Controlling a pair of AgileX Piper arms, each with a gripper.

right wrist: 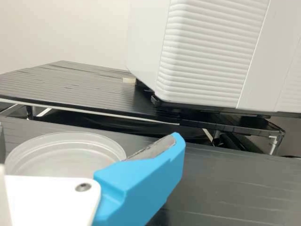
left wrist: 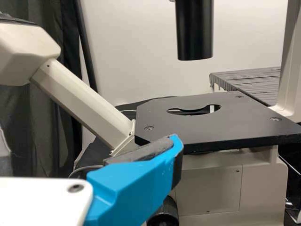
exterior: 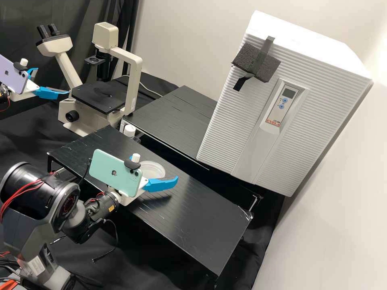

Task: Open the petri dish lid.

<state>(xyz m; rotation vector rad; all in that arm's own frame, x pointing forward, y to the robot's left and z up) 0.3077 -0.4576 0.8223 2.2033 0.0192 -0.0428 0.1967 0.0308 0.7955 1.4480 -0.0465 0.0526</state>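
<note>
The petri dish [exterior: 153, 170] lies flat on the near black stand [exterior: 209, 219], close to the right gripper [exterior: 158, 168]; contact between them cannot be determined. That gripper's blue fingers [exterior: 161, 184] are closed. The left gripper [exterior: 53, 81] is likewise closed, positioned near the microscope [exterior: 98, 98]. A white ribbed cabinet [exterior: 238, 133] is noted on the far black stand [exterior: 173, 117].
</note>
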